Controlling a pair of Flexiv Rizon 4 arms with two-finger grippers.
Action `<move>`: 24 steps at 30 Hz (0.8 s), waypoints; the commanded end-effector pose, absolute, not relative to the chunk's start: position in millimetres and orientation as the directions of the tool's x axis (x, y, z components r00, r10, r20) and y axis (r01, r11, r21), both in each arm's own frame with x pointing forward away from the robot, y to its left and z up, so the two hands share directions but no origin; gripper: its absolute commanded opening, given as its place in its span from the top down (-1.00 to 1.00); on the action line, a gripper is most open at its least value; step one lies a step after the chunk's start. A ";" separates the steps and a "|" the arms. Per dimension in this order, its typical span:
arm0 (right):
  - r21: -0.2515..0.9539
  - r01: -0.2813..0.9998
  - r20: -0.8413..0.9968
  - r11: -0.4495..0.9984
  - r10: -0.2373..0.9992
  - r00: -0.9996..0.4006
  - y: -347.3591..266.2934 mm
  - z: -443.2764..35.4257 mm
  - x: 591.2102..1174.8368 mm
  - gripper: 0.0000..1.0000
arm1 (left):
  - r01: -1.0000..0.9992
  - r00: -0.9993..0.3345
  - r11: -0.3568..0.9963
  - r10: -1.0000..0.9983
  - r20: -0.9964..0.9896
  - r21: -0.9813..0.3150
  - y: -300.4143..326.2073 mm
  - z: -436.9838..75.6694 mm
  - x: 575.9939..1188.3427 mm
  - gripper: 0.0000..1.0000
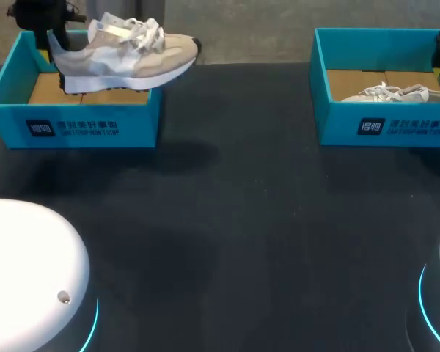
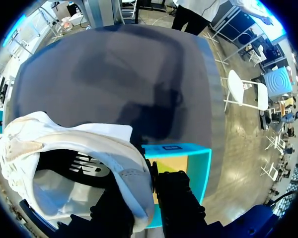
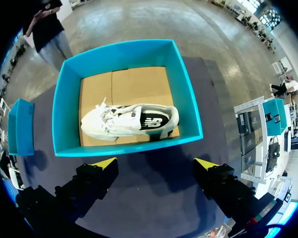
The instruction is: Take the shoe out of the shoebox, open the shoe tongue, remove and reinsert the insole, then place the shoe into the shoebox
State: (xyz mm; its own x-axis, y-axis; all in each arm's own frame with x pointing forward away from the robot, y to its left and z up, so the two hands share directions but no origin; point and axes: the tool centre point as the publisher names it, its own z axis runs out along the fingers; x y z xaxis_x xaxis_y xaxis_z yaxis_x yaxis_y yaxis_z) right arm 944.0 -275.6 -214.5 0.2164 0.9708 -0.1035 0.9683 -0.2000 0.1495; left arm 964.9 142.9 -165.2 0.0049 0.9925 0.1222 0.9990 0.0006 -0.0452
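your left gripper (image 1: 53, 40) is clamped on the heel of the shoe (image 1: 132, 55), one dark finger inside the collar and one outside. its yellow tips are hidden behind the heel in the left wrist view. the shoe, beige and white with white laces, hangs in the air over the left shoebox (image 1: 81, 128), sole down and roughly level. its heel is above the box's far left corner, and its toe reaches out past the box's right wall. the box itself is teal with a bare cardboard floor, and it sits on the dark table (image 1: 242, 220).

well to the right of the left shoebox, across the table, stands a second shoebox (image 1: 381, 128) of the same teal. a second shoe (image 1: 396, 93) lies in it sole down. your right gripper (image 3: 155, 163) hangs over the table in front of that second box, fingers spread wide with nothing between them.
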 end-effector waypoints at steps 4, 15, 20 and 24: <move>0.152 0.968 -0.103 -0.200 0.971 0.217 -275.4 -214.5 943.0 -1.00 | 0.997 0.005 -0.016 0.991 0.136 0.078 119.4 -163.7 924.5 1.00; 0.152 0.968 -0.103 -0.200 0.971 0.217 -275.4 -214.5 943.0 -1.00 | 0.997 0.009 -0.021 0.988 0.153 0.080 81.0 -168.5 878.0 1.00; 0.152 0.968 -0.103 -0.200 0.971 0.217 -275.4 -214.5 943.0 -1.00 | 0.997 0.018 -0.030 0.988 0.152 0.074 61.5 -170.5 855.7 1.00; 0.152 0.968 -0.103 -0.200 0.971 0.217 -275.4 -214.5 943.0 -1.00 | 0.997 0.022 -0.033 0.989 0.146 0.072 47.9 -170.9 837.1 1.00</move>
